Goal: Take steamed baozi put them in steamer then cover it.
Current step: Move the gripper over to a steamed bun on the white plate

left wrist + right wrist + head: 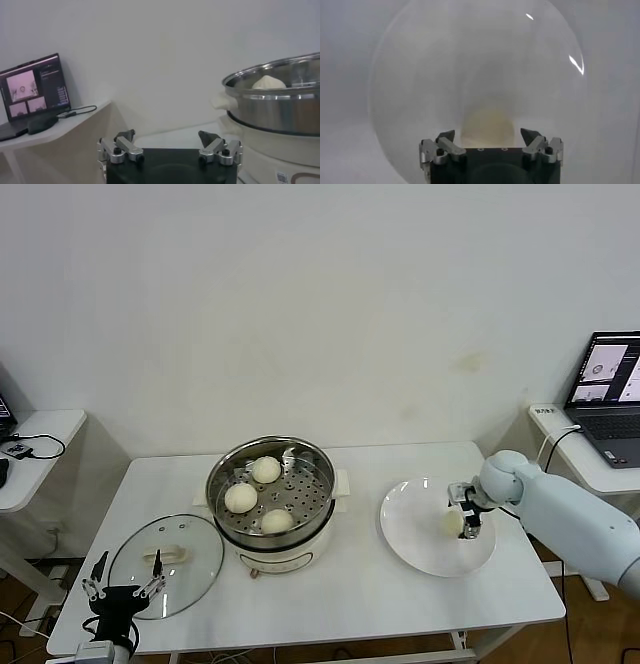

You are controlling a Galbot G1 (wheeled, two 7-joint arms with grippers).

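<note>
Head view shows a white rectangular table bearing the round shiny steel steamer in its cream base, three smooth cream-white dough buns on its perforated tray, with the round clear glass cover lying flat to its left. On the flat white plate to the right, the right gripper straddles the fourth bun, jaws spread either side; whether they touch it I cannot tell. Low at the table's near left corner, the left gripper hangs with jaws spread wide, holding nothing.

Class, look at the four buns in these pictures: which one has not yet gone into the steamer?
The bun on the white plate, between the fingers of the right gripper. The other three buns already sit on the holed tray inside the steamer.
</note>
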